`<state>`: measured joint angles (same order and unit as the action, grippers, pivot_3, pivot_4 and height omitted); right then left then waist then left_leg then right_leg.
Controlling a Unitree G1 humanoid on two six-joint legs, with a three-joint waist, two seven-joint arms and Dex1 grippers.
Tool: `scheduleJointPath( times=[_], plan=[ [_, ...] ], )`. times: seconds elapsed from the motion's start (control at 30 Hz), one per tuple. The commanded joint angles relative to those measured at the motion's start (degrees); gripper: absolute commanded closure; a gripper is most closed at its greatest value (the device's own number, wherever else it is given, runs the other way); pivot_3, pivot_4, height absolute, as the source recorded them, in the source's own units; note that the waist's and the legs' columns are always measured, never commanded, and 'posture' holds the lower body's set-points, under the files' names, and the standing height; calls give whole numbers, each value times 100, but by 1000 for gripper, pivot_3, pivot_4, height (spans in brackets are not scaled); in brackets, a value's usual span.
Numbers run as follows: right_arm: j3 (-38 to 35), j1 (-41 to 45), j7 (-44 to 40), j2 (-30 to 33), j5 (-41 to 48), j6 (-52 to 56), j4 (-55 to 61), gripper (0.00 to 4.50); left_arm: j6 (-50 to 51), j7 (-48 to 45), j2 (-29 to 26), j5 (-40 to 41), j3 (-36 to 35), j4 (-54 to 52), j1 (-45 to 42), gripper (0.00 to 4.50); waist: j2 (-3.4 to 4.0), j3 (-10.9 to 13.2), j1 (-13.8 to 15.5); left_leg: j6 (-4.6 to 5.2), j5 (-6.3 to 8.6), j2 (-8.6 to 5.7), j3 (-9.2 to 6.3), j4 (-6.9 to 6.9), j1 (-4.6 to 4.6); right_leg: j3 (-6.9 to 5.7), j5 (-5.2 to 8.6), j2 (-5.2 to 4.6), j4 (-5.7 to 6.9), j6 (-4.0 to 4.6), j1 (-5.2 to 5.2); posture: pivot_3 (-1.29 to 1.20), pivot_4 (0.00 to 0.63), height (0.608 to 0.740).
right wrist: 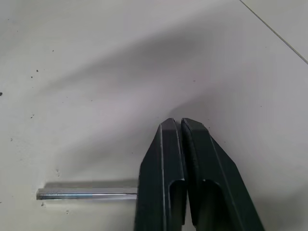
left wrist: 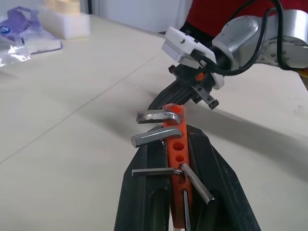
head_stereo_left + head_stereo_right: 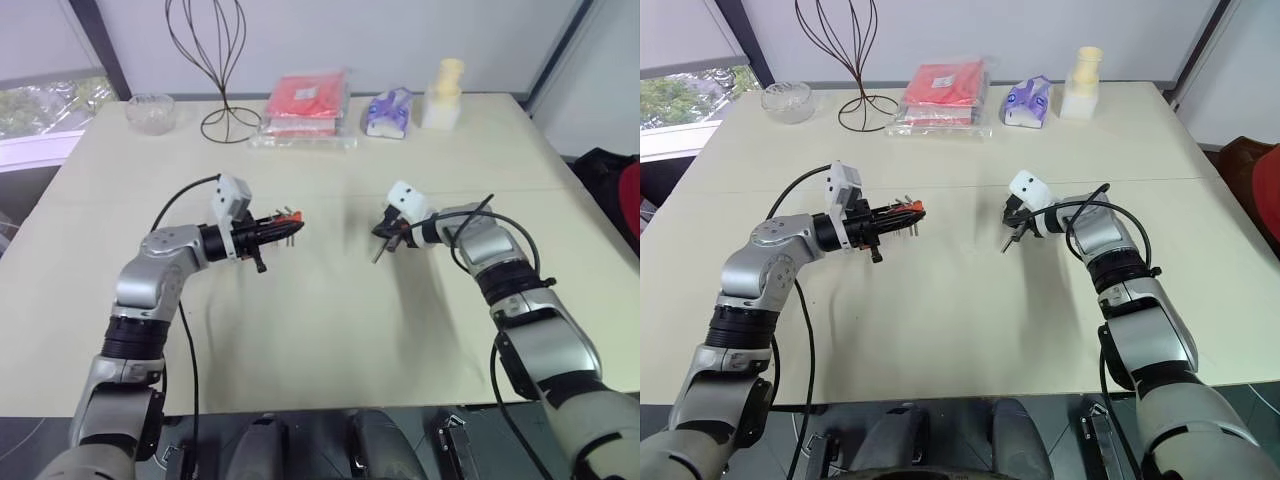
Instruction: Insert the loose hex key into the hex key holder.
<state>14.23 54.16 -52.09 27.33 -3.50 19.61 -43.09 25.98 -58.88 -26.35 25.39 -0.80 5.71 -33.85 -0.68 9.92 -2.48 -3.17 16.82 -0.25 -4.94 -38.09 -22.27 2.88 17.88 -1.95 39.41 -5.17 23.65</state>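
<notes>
Arms reach out over the pale counter from either side, elbows bent, wrists turned inward so the two claws face one another across a stretch of bare surface. The left claw lies roughly level above the counter, pointing toward the robot's right, and its black fingers are pressed onto the hex key holder, pinching the orange-red block between them. In the left wrist view several short silvery keys jut sideways from the block, and a row of round holes runs down its face.

The right claw tilts downward and toward the robot's left, its tip close to the counter. Its fingers stand pressed together with hardly a gap between them. The loose hex key shows in the right wrist view as a thin bright rod sticking out sideways from behind one finger, low over the counter; in the head views it slants down from the claw tip. The rod passes behind the fingers, so whether they truly pinch it I cannot tell.

Holder and loose key are well apart. At the far edge of the counter stand a glass bowl, a wire stand, a red flat package, a purple-and-white packet and a cream-coloured container
</notes>
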Motion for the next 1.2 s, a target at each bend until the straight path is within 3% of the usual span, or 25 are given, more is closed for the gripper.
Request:
scheduleJointPath(
  times=[0.03, 0.2, 0.3, 0.47, 0.6, 0.7, 1.03, 1.2],
  plan=[
    [-7, -96, 151, 66, -176, 167, -149, 4483, -100, 16, -27, 6, 13, -199, -110, 4500, 0, 0, 0, 0, 0, 0, 0, 0, 0, -1, 0, 0, 0, 0, 0, 0, 150, 740],
    [-194, -15, 314, 103, -83, 111, -108, 4483, -160, -18, -17, -16, 38, -49, -193, 4500, 0, 0, 3, 0, 0, -1, 0, 0, 0, -1, 0, -2, 0, 0, 0, 0, 150, 740],
    [-375, -47, 359, 95, 56, 2, -11, 3425, -208, -28, 28, -52, 96, 20, -215, 4500, 1, 0, 1, 0, 0, -2, 1, 1, -1, -1, 0, -2, 0, 0, 1, 0, 150, 740],
    [-406, -127, 184, 56, 113, -361, 230, 820, -240, -54, 55, -74, 128, 78, -243, 4500, 0, 1, -15, 0, 0, -2, 2, 4, -5, -1, 0, -2, -1, 0, 7, 0, 150, 740],
    [-461, -77, 162, 64, 126, -74, 506, 820, -299, -69, 44, -120, 151, 110, -242, 4500, 2, 2, -35, 0, 0, 0, 4, 7, -5, 0, 0, 2, 0, 0, 12, 0, 150, 740],
    [-819, 84, 285, 61, 450, 1112, 860, 820, -343, -56, 53, -133, 162, 111, -212, 4500, 2, 2, -18, -2, -1, 2, 4, 7, -7, 2, 0, 1, 0, 0, 15, 0, 150, 740],
    [-391, -1074, -62, 637, 589, 2914, 3308, 820, -488, 7, 233, -176, 255, 157, -125, 4500, 2, 2, 20, 3, 2, -4, 3, 5, -19, 0, 0, -8, -2, -1, 23, 0, 150, 740],
    [-724, -1225, 398, 294, 863, 3780, 3381, 820, -587, 0, 341, -257, 296, 270, -188, 4500, 1, 1, -12, 4, 2, -2, 5, 5, -16, 2, 0, -2, 0, -1, 24, 0, 150, 740]
  ],
)
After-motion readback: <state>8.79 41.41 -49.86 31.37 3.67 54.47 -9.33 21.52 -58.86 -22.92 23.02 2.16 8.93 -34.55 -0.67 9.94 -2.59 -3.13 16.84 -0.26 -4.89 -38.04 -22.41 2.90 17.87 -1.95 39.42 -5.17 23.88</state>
